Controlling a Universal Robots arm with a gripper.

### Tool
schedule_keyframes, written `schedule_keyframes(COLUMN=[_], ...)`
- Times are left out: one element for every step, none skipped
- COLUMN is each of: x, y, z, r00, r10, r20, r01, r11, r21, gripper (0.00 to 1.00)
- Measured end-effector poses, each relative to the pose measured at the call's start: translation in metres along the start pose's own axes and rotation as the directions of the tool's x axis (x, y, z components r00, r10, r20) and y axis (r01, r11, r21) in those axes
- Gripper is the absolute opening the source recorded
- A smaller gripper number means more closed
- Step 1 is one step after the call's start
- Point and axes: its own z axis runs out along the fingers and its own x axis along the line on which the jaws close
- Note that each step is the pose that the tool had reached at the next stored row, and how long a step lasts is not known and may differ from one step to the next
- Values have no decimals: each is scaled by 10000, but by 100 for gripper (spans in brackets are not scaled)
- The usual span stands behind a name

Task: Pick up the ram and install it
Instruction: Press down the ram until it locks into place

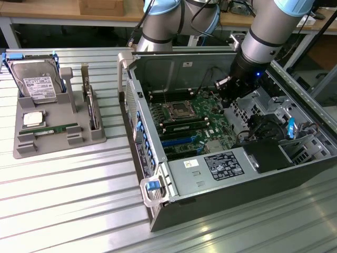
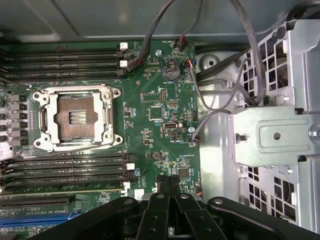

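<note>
We see the fingers shut and empty above the motherboard; beside the case, a ram lies in the tray on the ribbed counter.

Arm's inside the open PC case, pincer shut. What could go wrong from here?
1. The shut black pincer hovers low over the green motherboard, empty; descending further could hit board components.
2. Loose dark cables run nearby and could snag.
3. A long green ram stick lies in the grey holder tray outside the case; nothing is gripped.
</note>
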Motion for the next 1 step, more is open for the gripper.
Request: schedule_keyframes(x=[0], y=[0], z=[0], r00=[10000], r10=[0], r20=[0], r01=[0], r11=[10000], r21=[0], gripper=[10])
